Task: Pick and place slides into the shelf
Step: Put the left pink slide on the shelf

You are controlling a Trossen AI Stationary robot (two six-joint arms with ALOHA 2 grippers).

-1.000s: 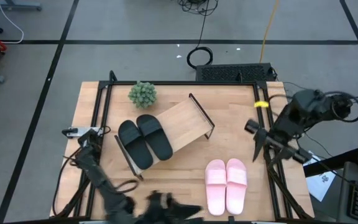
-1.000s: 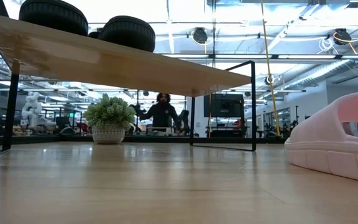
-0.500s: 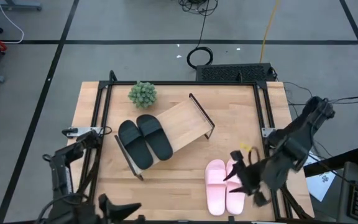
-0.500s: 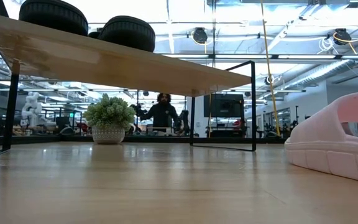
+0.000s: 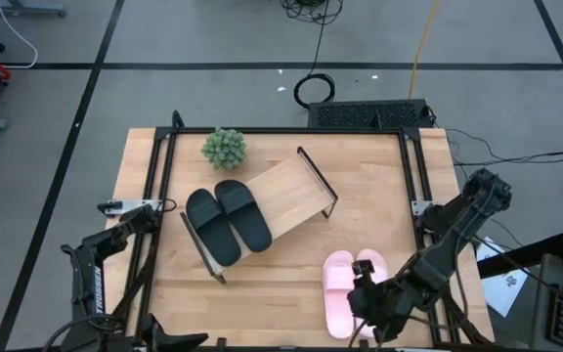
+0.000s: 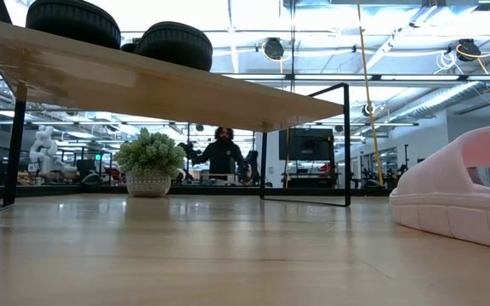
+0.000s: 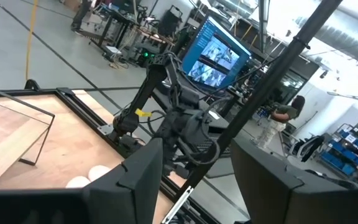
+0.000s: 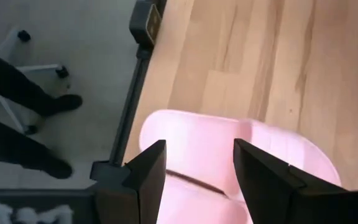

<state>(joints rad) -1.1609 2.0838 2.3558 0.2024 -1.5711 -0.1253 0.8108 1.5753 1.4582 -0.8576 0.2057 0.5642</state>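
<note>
While the right arm stood folded at the worktop's right edge a second ago, the high view now has it reaching down over the near right part of the worktop [image 5: 379, 210], its right gripper [image 5: 371, 311] hanging above the pink slides [image 5: 338, 293] and covering much of the right-hand one. The left arm, which then stretched along the near left edge, is now pulled back off the near left corner, and its left gripper [image 5: 169, 344] shows only as a dark shape at the picture's lower edge. The black slides [image 5: 227, 221] lie side by side on the left end of the shelf [image 5: 286, 191], which sits at a slant mid-worktop, unchanged. A small potted plant [image 5: 224, 147] stands by the far left corner.

From the low view, nothing differs: the black slides [image 6: 117, 27] rest on the shelf [image 6: 160, 89], a pink slide [image 6: 462, 195] sits at the right, and the plant [image 6: 149, 161] and a person [image 6: 220, 155] stand far behind.

Through the left wrist view, the left jaws stand spread on empty air, facing the right arm [image 7: 179, 118] across the worktop.

Through the right wrist view, the right jaws are about half open over a pink slide [image 8: 197, 152] near the worktop's edge, holding nothing; whether they touch it I cannot tell.
</note>
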